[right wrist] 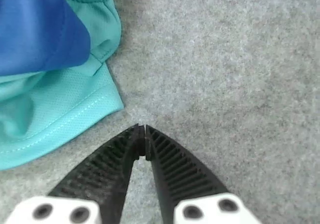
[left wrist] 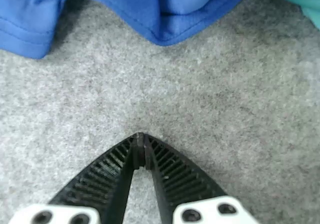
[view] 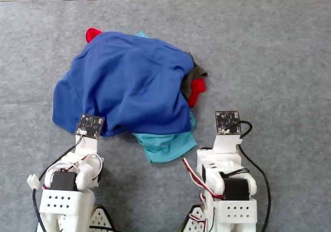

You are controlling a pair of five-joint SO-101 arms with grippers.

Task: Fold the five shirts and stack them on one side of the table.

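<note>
A heap of shirts lies in the middle of the table, with a blue shirt spread over the top. A teal shirt sticks out at the near side, a red one and a dark grey one at the right. Red cloth also peeks out at the far left. My left gripper is shut and empty over bare carpet, just short of the blue hem. My right gripper is shut and empty beside the teal shirt's corner.
Grey carpet covers the whole table, with free room to the right, left and far side of the heap. Both arm bases stand at the near edge. A person's legs show beyond the far edge.
</note>
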